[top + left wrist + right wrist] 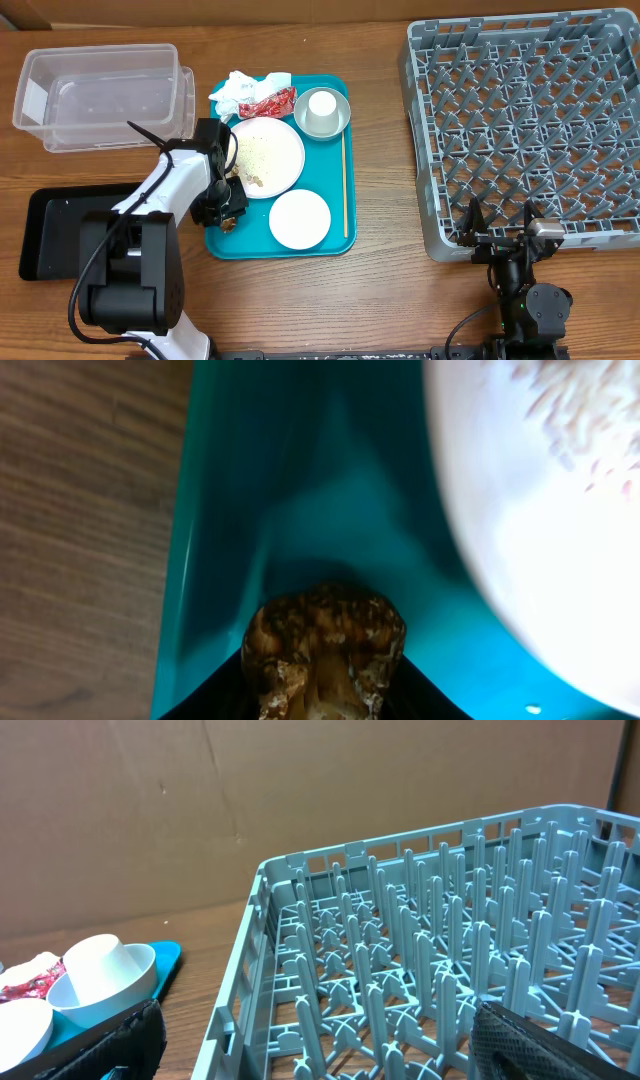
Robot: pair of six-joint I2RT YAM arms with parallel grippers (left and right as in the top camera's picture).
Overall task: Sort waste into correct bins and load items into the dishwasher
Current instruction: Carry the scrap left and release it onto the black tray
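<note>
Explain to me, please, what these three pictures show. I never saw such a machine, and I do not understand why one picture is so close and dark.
Two robot arms work at a wooden table. The overhead picture looks down from above. The other two come from small cameras on the arms' wrists, so they sit very near the fingers; that is why one looks close and dark.

The left gripper is over the teal tray and is shut on a brownish food scrap, seen best in the left wrist view. On the tray lie a large plate with pale crumbs, a smaller plate, a white cup in a bowl, napkins and a red wrapper.

A clear tub and a black tray lie to the left. The right gripper is open at the near edge of the grey dish rack, holding nothing.
</note>
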